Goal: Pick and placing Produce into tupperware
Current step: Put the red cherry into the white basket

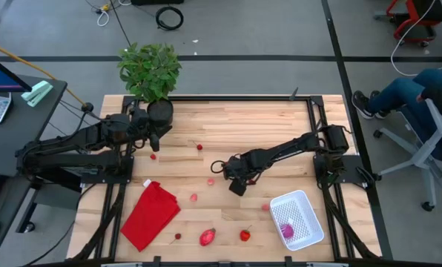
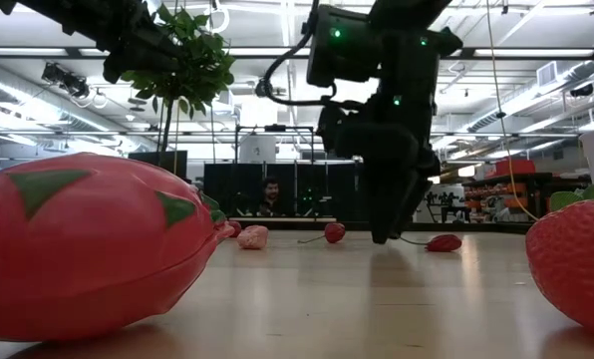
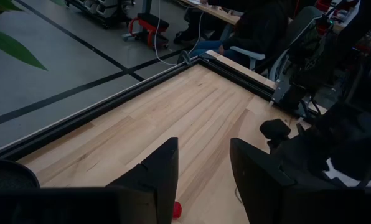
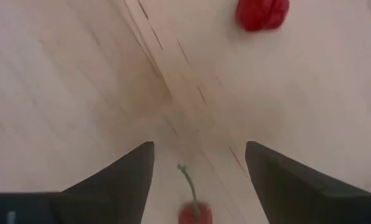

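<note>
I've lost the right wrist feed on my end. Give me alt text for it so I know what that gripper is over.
The right gripper points down at the pale wooden tabletop with its two dark fingers spread open around a small red cherry with a thin stem, not touching it. A second small red toy fruit lies farther off on the wood.

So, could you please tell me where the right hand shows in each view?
High: right hand at table centre.
Low: mid-picture, hanging close to the tabletop.
Left wrist: not distinguishable within the dark arm on the right.
Right wrist: bottom edge, open.
Shared landmark: wooden table.
</note>
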